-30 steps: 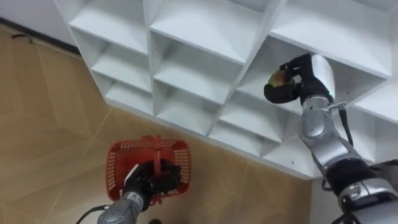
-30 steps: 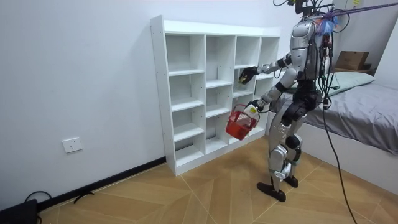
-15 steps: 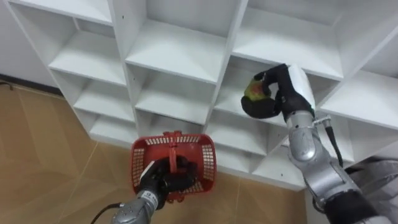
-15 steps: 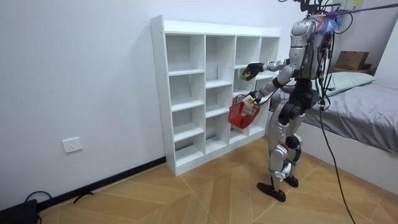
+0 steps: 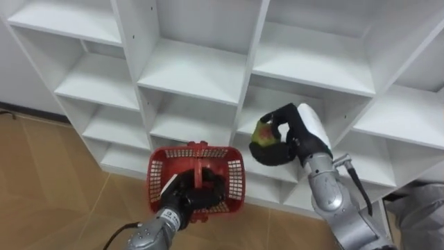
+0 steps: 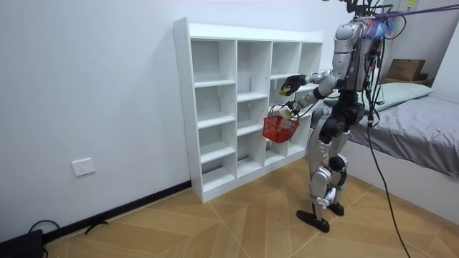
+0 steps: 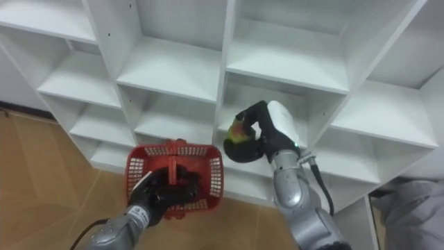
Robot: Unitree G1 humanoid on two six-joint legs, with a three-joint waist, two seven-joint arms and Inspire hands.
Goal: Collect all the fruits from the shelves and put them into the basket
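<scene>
Curling round a fruit, your right hand has its fingers and thumb clamped on it – the fruit is greenish-yellow with a red patch and sits at the fingertips, clear of the palm. The hand is raised in front of the closet, level with a middle row of its white compartments, and clear of the shelves. The fruit is up and to the right of the basket, just off its right rim, not inside it.

Your left hand is lower down, fingers wrapped tight round the handle of the red basket, so the basket hangs in the air before the closet's lower rows. You cannot tell from the eye views whether anything lies in it – the hand and handle cover its middle.

In the room view you stand upright on the wooden floor, facing the closet's end at the room view's right, both arms held out towards it. A bed is behind you at the room view's right.
</scene>
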